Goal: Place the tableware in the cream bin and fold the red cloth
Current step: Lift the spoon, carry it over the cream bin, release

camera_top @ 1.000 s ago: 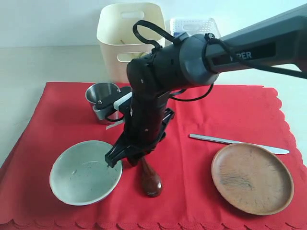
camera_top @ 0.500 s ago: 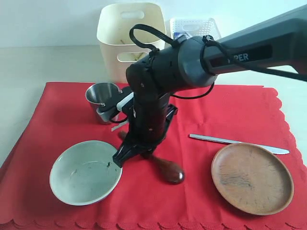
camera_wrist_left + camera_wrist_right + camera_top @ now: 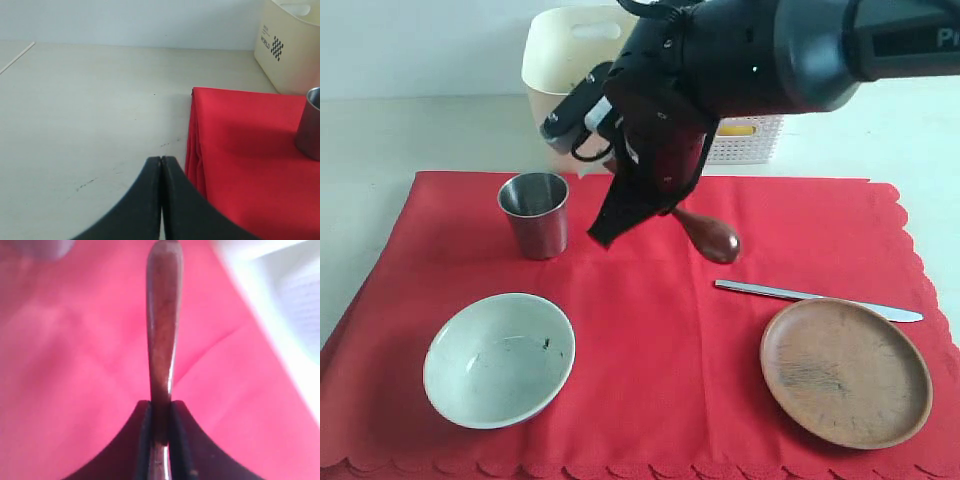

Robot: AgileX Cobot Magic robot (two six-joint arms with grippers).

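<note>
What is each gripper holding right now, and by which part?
The right gripper is shut on the dark wooden spoon, gripping its handle; the bowl end hangs free above the red cloth. The left gripper is shut and holds nothing.

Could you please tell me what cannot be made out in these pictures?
- Cream bin interior: exterior view, right arm covers it; left wrist view, cut off by the edge.
- Wooden spoon handle: exterior view, behind the arm.
- White basket contents: exterior view, mostly behind the arm.
</note>
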